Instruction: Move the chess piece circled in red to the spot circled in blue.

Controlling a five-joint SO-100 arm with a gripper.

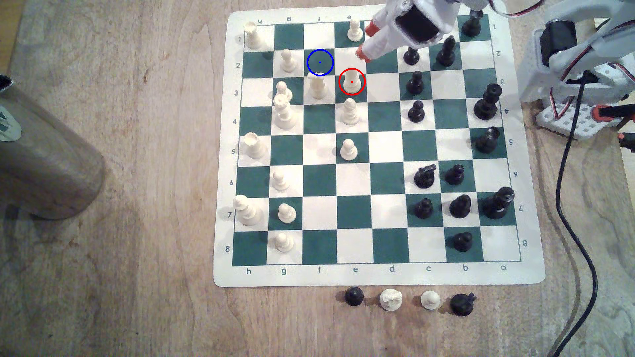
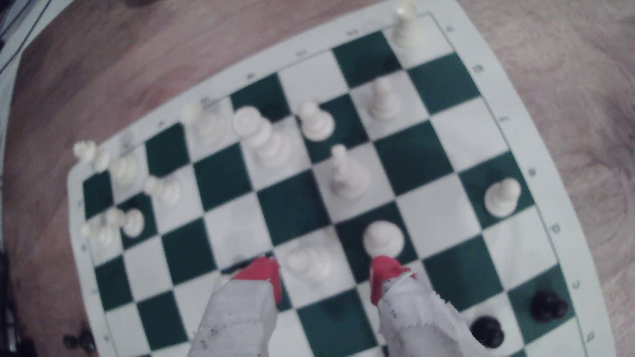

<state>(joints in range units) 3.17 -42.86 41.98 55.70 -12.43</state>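
The chess piece [image 1: 352, 81] is a small cream-white man standing upright inside the red ring on a green square. The spot [image 1: 320, 62] is the blue-ringed green square, one square diagonally away toward the exterior view's upper left, and it is bare. My gripper [image 1: 365, 41] hovers open above the board, up and to the right of the piece, with its red fingertips [image 1: 360, 53] apart and holding nothing. In the wrist view the gripper [image 2: 324, 274] is open, and the chess piece [image 2: 383, 238] sits just beyond one red fingertip [image 2: 386, 271].
A white knight [image 1: 318, 85] stands just below the spot and a white pawn [image 1: 288, 60] to its left. Another white piece [image 1: 349, 111] sits below the ringed one, and one [image 1: 355, 29] above. Black pawns [image 1: 411, 55] stand right of the gripper. A black cable [image 1: 577, 206] runs past the board's right edge.
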